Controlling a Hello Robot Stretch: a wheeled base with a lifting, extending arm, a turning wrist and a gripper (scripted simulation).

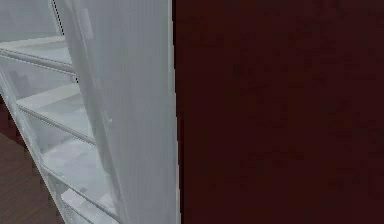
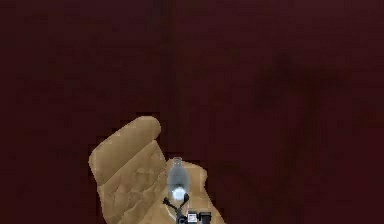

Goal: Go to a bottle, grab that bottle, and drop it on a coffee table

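We record the end effector (image 2: 176,206) at the bottom edge of the arm side view, just right of the middle. A pale blue-grey bottle (image 2: 178,180) appears upright at its far end, with a tan upholstered chair (image 2: 125,165) directly behind it. We cannot tell whether the end effector holds the bottle, nor how its fingers are set. In the forward view, white shelves (image 1: 70,110) occupy the left and a dark red wall (image 1: 280,110) the right.
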